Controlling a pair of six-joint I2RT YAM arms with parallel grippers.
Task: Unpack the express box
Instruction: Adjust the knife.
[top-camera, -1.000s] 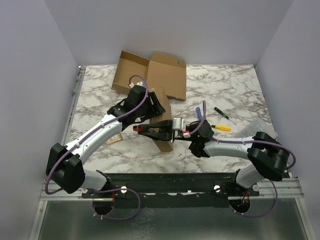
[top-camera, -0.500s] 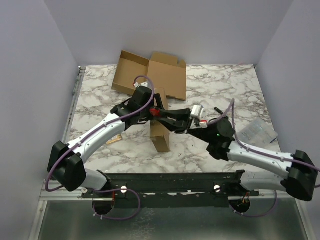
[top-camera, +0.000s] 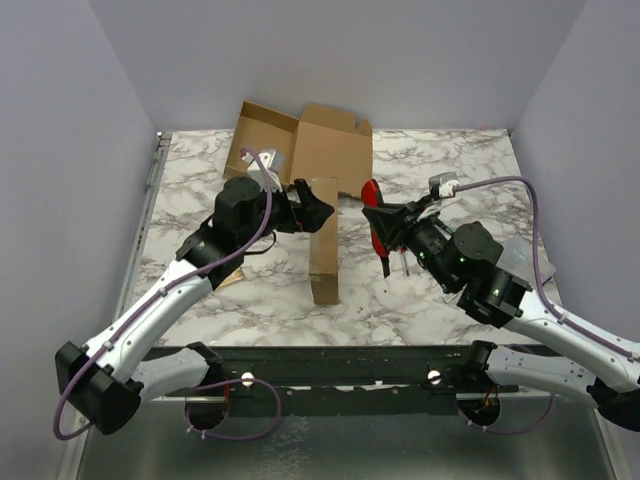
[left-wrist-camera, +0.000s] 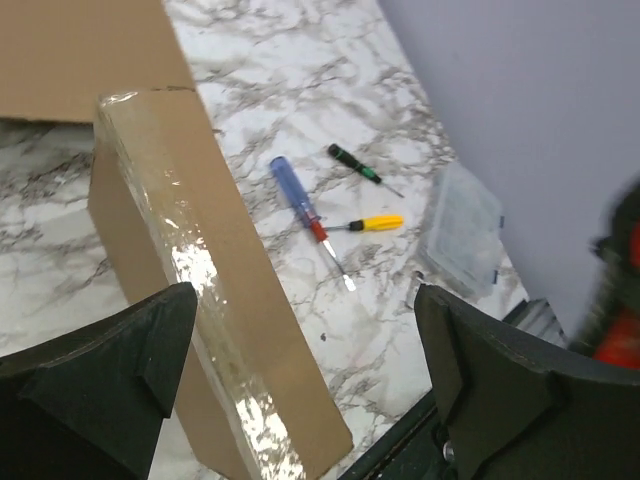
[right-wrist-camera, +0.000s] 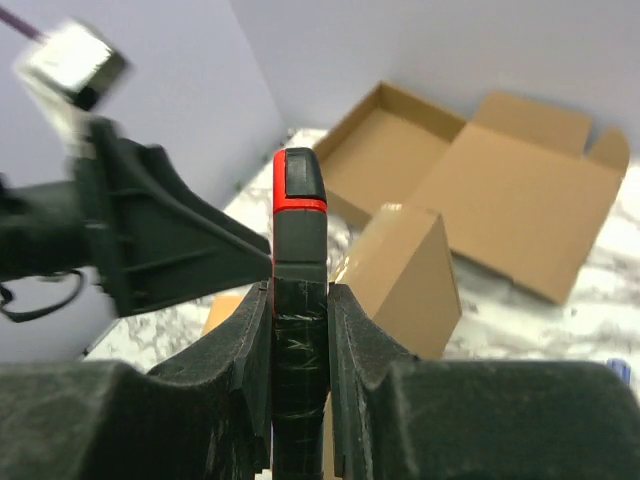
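Left of the taped box (top-camera: 323, 240), the left tool (top-camera: 310, 205) is opened fully and holds nothing, its fingers above and left of the box, not around its edge. The box stands on the surface (top-camera: 200, 190), long axis running away from the arms. Near its right, the right tool (top-camera: 392, 232) clamps a red-black cutter (right-wrist-camera: 299, 230) pointing at it.

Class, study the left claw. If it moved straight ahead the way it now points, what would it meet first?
Most likely the tall, tape-sealed brown cardboard box. In the wrist view it sits just ahead of the open left claw, seen between its spread fingers, though the exact depth is unclear.
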